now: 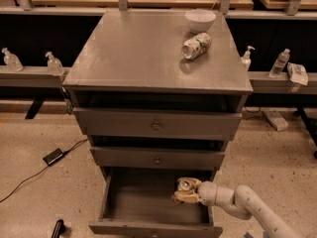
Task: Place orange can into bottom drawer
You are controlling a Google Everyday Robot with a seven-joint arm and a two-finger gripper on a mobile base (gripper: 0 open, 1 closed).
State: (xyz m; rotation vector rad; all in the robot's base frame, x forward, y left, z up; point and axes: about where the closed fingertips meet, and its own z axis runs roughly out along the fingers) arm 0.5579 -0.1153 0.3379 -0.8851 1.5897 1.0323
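Observation:
The bottom drawer (148, 202) of the grey cabinet is pulled open. My gripper (184, 193) reaches in from the lower right, over the drawer's right side. It is shut on the orange can (185, 185), whose silver top with pull tab shows above the pale fingers (183, 198). The can's body is mostly hidden by the fingers. The can sits low inside the drawer near its right wall; I cannot tell whether it touches the drawer floor.
The two shallower drawers (156, 126) above are shut. On the cabinet top (124, 53) lie a white-and-green can (196, 45) on its side and a white bowl (200, 20). Bottles (53, 63) stand on side ledges. A black adapter and cable (52, 156) lie on the floor at left.

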